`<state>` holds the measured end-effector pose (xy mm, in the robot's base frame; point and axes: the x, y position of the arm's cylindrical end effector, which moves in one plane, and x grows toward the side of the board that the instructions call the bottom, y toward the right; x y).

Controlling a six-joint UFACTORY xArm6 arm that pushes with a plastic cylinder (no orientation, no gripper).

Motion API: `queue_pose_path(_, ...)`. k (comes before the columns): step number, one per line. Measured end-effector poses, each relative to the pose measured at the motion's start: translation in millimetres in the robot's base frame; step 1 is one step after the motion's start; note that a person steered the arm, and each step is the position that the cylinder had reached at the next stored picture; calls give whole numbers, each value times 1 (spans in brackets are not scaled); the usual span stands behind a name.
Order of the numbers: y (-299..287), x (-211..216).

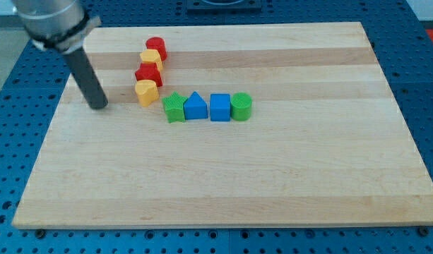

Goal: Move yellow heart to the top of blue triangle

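The yellow heart (146, 92) lies at the lower end of a short column of blocks in the view's upper left. The blue triangle (195, 106) sits to its right and slightly lower, in a row of blocks. A green star (174, 107) lies between them, just right of and below the heart. My tip (98, 106) rests on the board to the left of the yellow heart, a clear gap away, touching no block.
Above the heart stand a red block (148, 74), a yellow block (152, 59) and a red cylinder (157, 47). Right of the triangle are a blue cube (220, 107) and a green cylinder (241, 106). The wooden board (237, 183) lies on a blue perforated table.
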<state>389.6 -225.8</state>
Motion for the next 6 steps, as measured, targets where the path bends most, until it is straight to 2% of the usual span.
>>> queue_pose_path(5,218,-14)
queue_pose_path(6,198,-17)
